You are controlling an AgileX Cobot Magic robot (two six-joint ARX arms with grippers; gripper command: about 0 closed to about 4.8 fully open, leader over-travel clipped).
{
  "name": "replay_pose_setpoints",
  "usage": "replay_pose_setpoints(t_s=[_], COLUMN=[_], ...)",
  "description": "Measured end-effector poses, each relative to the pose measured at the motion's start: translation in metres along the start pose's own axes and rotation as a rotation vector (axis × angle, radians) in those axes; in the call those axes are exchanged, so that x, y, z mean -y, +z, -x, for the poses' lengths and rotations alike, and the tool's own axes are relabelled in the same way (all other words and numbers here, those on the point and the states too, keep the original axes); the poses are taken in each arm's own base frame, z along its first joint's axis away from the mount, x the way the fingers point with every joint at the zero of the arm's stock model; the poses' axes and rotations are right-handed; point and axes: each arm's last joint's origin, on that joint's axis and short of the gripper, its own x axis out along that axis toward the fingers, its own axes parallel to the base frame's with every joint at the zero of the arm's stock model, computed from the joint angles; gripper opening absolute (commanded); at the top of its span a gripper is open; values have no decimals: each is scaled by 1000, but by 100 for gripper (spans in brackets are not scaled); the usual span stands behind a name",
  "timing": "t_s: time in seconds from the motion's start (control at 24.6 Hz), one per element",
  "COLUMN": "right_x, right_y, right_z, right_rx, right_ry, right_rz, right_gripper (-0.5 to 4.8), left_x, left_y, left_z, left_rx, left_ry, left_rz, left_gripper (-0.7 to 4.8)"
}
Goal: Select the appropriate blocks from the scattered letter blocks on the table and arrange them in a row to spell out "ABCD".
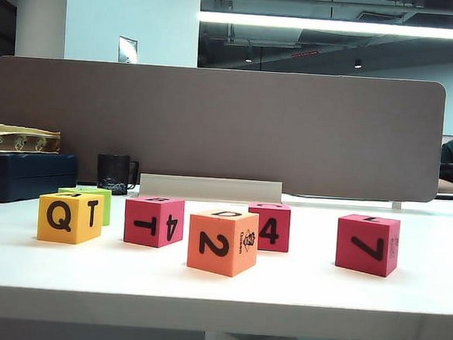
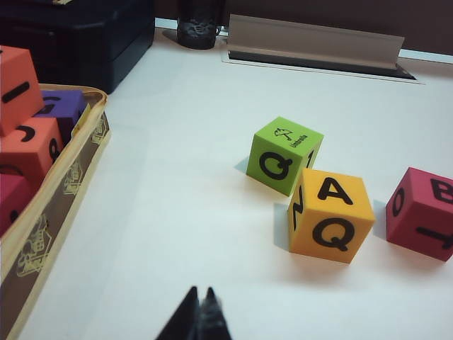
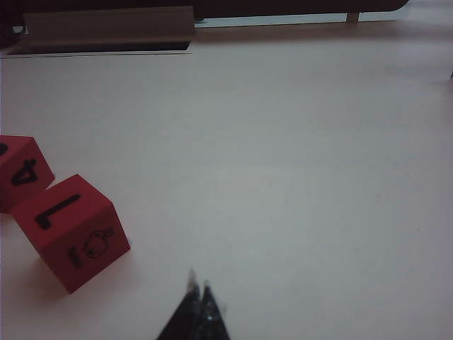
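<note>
Both end effectors, left and right, pinched empty over counter; I'd grip yellow cube by opposite flat sides, light squashy foam.

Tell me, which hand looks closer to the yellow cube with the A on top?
The left hand, probably. Its camera shows the yellow cube close ahead, beside the green cube. The right hand, also shut, sees only two red cubes.

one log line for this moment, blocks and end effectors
blocks: six scattered, unsorted | yellow cube: untouched | left end effector: shut, empty, above table | right end effector: shut, empty
</note>
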Motion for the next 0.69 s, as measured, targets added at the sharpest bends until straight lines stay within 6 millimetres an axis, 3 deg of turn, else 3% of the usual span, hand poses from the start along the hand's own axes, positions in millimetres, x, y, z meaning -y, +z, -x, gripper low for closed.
replay_pose_setpoints(t_s=[0.49,0.69], right_x=[0,-2], right_y=[1,12], right_z=[0,1], right_rx=[7,119], right_ry=[2,42], right_rz=[-4,-48], right_gripper=[-1,-2], left_x=[0,0], left_y=[0,1], left_z=[0,1], left_rx=[0,-2], left_ry=[0,-1], left_rz=[40,119], left_gripper=[-6,-6])
